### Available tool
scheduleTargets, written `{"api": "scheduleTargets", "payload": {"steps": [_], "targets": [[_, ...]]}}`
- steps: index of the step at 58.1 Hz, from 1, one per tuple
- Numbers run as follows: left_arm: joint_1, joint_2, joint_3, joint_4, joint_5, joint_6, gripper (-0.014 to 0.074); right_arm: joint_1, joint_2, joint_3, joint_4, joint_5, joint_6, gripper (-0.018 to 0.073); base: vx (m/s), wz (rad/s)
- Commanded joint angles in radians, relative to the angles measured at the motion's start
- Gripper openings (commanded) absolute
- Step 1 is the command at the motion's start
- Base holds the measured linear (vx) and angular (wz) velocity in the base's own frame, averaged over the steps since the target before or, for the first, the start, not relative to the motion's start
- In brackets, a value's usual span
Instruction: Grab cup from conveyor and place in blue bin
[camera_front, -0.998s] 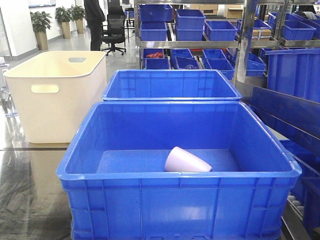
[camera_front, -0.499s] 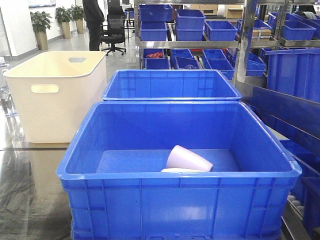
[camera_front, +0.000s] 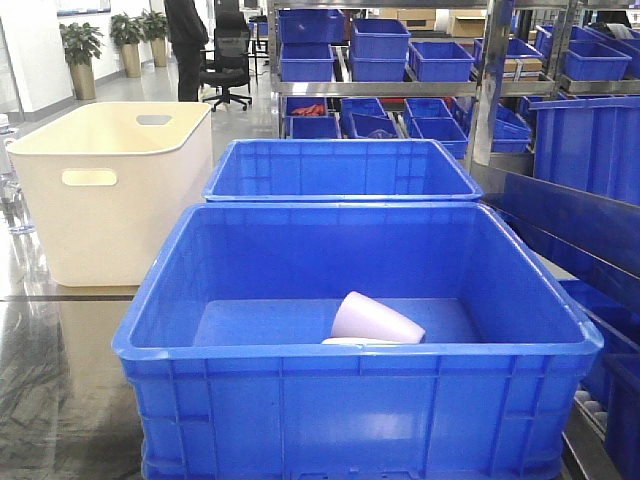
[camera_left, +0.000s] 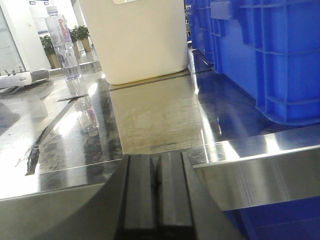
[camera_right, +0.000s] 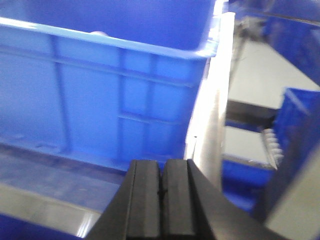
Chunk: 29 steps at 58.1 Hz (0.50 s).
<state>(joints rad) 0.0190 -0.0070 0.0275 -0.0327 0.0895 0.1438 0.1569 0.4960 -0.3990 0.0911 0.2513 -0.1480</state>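
The cup (camera_front: 377, 320) is seen lying on its side on the floor of the blue bin (camera_front: 250, 362), lower centre of the front view, w/ its open end toward the lower left and what looks like a second pale rim just beneath it — too hidden to be sure. Placement looks already done; the tipped pose suggests it was dropped in rather than set upright.

No arm is seen in the front view. The left claw (camera_left: 156, 185) sits at the bottom centre of its wrist view, jaws pressed together w/ nothing between them, held low before the steel counter (camera_left: 150, 115); the cream tub (camera_left: 135, 40) fills the upper centre, a water bottle (camera_left: 62, 45) stands upper left. The right claw (camera_right: 161, 202) is likewise closed and empty at the bottom of its view, parked just beside the bin's ribbed outer wall, below the rim — a resting pose, prob. clear of the drop zone.

The conveyor is partly visible, its rollers to the right of the bin. A second blue crate (camera_front: 340, 170) stands behind the bin.
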Motion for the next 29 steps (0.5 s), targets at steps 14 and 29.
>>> {"api": "scheduleTargets", "payload": {"steps": [14,29], "targets": [[0.001,-0.009,0.012,-0.002,-0.084,-0.008,-0.0005,-0.123,-0.403,0.359,-0.080,-0.203,0.072,-0.0009,0.00,0.00],[0.001,-0.008,0.012,-0.002,-0.083,-0.008,-0.0005,-0.122,-0.519,0.448,-0.080,-0.213,0.071,-0.0009,0.00,0.00]]}}
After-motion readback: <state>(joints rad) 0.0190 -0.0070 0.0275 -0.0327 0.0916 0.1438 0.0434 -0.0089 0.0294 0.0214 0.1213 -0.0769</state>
